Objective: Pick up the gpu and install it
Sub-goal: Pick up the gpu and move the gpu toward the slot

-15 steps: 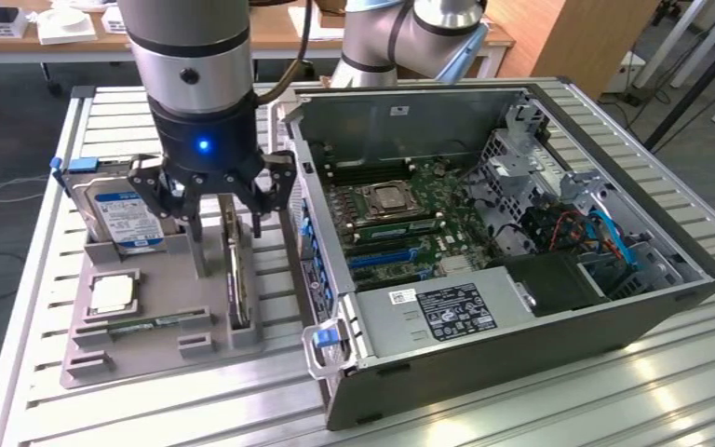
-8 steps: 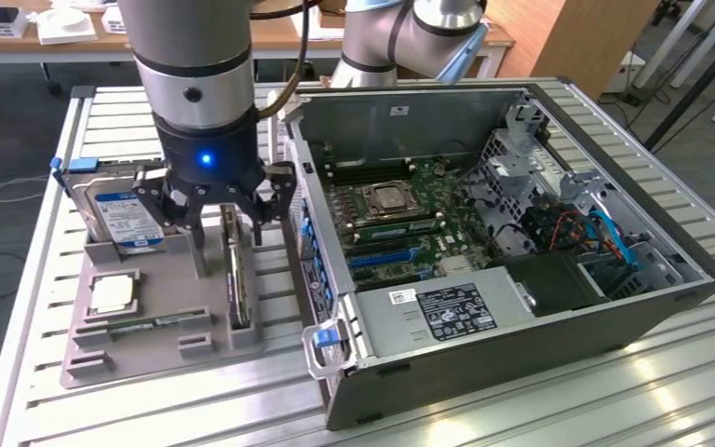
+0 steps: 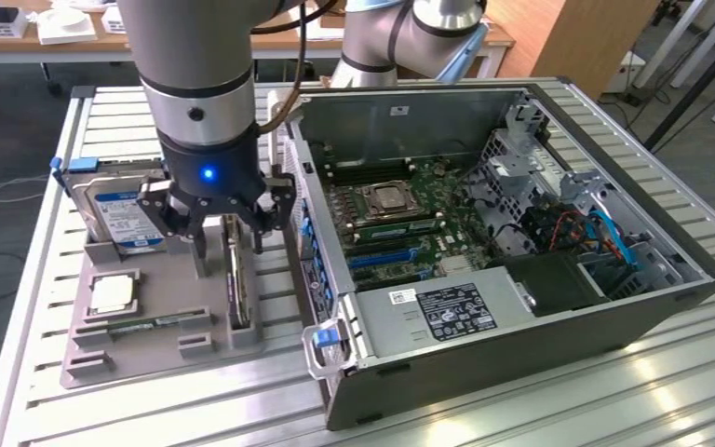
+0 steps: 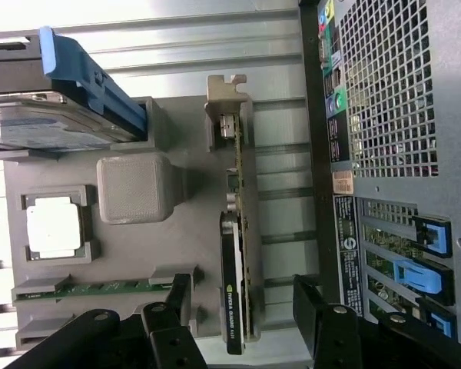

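In the lower left of the exterior view, a grey holder [image 3: 146, 358] is set on the slatted surface [image 3: 581, 410], with a memory stick [image 3: 153, 324] and a processor [image 3: 112, 293] laid in it. Just behind these, the gpu [image 3: 238, 289] is stood on its edge in the holder, beside the open computer case [image 3: 457, 372]. Above the card the end effector [image 3: 227, 253] is held wide open and empty, with one finger at each side. Further back a hard drive [image 3: 115, 219] is seen. If the descent is made off-centre, the thin card could be struck or tilted, and its bracket jammed in the holder.
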### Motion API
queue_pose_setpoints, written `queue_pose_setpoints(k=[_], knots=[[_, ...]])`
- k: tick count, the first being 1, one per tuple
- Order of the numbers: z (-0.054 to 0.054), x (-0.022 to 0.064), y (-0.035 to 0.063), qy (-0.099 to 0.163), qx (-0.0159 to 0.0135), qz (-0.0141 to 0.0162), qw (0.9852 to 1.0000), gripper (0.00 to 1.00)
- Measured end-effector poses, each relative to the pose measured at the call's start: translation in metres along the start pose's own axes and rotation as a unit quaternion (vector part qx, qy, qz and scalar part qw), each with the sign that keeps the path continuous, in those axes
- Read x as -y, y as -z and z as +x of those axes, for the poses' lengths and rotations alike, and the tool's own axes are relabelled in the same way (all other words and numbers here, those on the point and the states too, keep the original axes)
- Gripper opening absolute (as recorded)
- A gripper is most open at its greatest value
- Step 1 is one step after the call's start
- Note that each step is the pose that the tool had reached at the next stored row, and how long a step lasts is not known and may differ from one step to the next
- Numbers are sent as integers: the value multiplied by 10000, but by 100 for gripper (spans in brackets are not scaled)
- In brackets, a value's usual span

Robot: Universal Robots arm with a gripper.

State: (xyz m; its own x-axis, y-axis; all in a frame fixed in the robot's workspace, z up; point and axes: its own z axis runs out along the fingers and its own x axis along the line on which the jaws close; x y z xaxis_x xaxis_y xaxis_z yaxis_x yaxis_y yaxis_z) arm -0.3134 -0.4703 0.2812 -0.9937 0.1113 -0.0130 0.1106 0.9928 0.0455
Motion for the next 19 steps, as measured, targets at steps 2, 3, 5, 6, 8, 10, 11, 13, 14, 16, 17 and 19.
queue_pose_setpoints(k=[2, 3, 5, 6, 8, 10, 11, 13, 14, 16, 17, 19], knots=[[0, 4, -36, -5, 0, -3, 10000, 65], [1, 4, -53, -7, 0, -4, 10000, 65], [1, 7, -87, -10, -1, -5, 10000, 65], [1, 9, -97, -11, 0, -6, 10000, 65], [1, 10, -102, -12, -1, -6, 10000, 65], [1, 10, -106, -11, -1, -7, 10000, 65], [1, 10, -119, -11, 1, -8, 10000, 65], [1, 12, -156, -11, 0, -7, 10000, 65], [2, 13, -172, -11, 0, -7, 10000, 65], [2, 15, -211, -12, 0, -11, 10000, 65], [3, 15, -228, -12, 0, -12, 10000, 65], [3, 17, -263, -12, -1, -13, 10000, 65]])
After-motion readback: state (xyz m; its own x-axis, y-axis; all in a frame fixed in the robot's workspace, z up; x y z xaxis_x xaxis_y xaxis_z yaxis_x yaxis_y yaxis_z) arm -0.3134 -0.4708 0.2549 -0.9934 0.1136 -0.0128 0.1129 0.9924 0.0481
